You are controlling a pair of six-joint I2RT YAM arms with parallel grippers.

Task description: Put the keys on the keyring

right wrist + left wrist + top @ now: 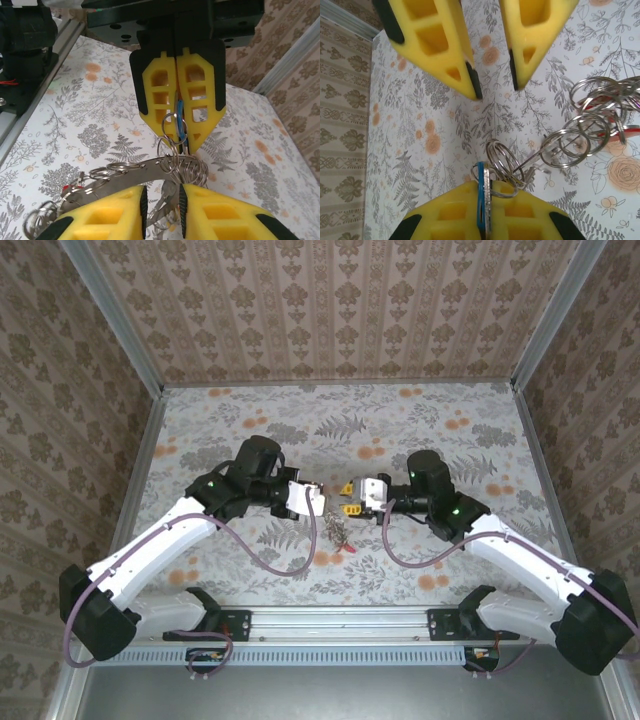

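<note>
Left gripper (185, 141) pinches blue key (480, 199); right gripper (495, 86) jaws apart

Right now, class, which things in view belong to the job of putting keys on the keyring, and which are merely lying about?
Job: blue key, clamped in left end effector; open right end effector; flat keyring; split rings; red keys.
Just there: floral table cover; patterned walls.

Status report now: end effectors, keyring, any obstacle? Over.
Left end effector shut on blue key. Right end effector open, opposite. Keyring between them, crowded with small split rings.
</note>
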